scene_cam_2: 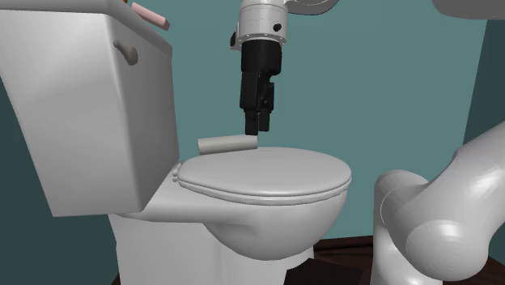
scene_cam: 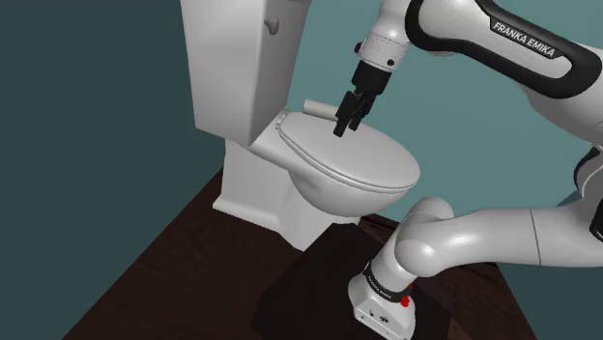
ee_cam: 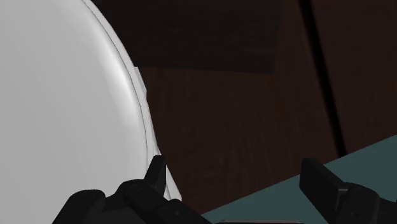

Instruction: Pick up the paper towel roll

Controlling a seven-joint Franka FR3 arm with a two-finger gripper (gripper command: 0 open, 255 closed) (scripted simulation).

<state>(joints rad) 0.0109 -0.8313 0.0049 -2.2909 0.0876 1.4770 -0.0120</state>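
Nearest the wrist lens, two black fingers (ee_cam: 321, 183) of the tool (ee_cam: 238, 170): spread wide apart, clasping nothing. Looks down past them at dark wooden floor (ee_cam: 222, 114), with the white curve of the toilet lid (ee_cam: 63, 95) beside one finger and a strip of teal wall (ee_cam: 372, 149) by the other. Seen from the shoulder view, hangs nearly upright over the rear part of the shut lid, fingertips pointing down, short of touching it. Paper towel roll (scene_cam_2: 227, 145): pale grey, lies on its side at the back of the toilet, just behind the lid and in front of the white tank (scene_cam_2: 81, 113). Sits toward the shoulder view's left of the tool, near but apart; in the second exterior view, ends just below the fingertips. On the tank, shows a flush handle (scene_cam_2: 125, 53) at the front and a pink thing (scene_cam_2: 150, 14) on top. Reaches in from the dark stand (scene_cam: 300, 299) at the shoulder view's lower right, white arm (scene_cam: 464, 237) bending up and over the bowl.
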